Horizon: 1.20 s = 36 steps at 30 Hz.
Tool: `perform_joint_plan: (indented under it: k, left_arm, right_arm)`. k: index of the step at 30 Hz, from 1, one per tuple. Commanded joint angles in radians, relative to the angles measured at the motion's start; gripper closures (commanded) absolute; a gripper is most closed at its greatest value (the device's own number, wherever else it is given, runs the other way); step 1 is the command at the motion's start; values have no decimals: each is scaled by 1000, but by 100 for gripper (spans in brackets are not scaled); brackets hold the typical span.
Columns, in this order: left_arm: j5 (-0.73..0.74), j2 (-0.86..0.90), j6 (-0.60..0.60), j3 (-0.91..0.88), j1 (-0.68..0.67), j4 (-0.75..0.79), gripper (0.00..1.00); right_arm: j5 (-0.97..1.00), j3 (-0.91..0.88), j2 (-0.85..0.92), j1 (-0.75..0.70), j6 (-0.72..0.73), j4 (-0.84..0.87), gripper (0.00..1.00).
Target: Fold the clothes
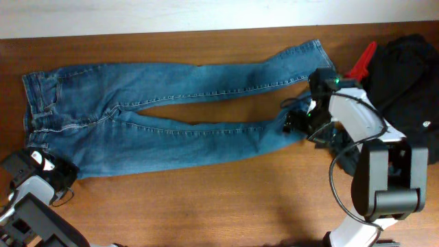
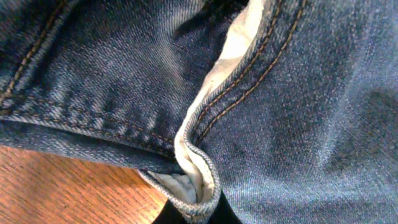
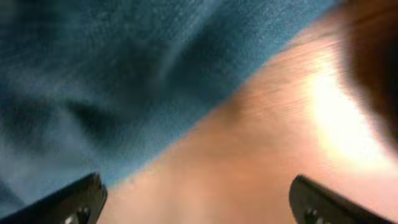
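The blue denim jeans (image 1: pixel 171 140) lie flat across the wooden table, waist at the left and both legs running to the right. My left gripper (image 1: pixel 62 175) is at the near waist corner. In the left wrist view its dark fingers (image 2: pixel 193 213) are shut on a folded edge of the jeans (image 2: pixel 298 124), with pale lining showing. My right gripper (image 1: pixel 296 122) is at the hem of the near leg. In the blurred right wrist view its fingers (image 3: pixel 196 199) are wide open over bare wood, with the jeans (image 3: pixel 93 74) at the upper left.
A black garment (image 1: pixel 405 68) is heaped at the table's right end, with a red object (image 1: pixel 362 63) beside it. The table (image 1: pixel 206 206) shows bare wood in front of the jeans. A pale wall runs along the back.
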Motion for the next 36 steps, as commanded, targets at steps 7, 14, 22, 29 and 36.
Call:
perform_joint_plan:
  k: [7, 14, 22, 29, 36]
  left_arm:
    - [62, -72, 56, 3, -7, -68, 99]
    - [55, -329, 78, 29, -6, -141, 99]
    - [-19, -569, 101, 164, -7, -351, 99]
    - [-90, -572, 130, 463, -7, -606, 100]
    - [-197, -538, 141, 535, -7, -608, 100]
  right_arm:
    - [-85, -255, -5, 2, 134, 415, 37]
    - [-84, -210, -76, 2, 23, 407, 96]
    - [194, -102, -427, 2, 13, 71, 96]
    - [293, -45, -616, 2, 36, -141, 96]
    - [267, 101, -569, 3, -29, -156, 96]
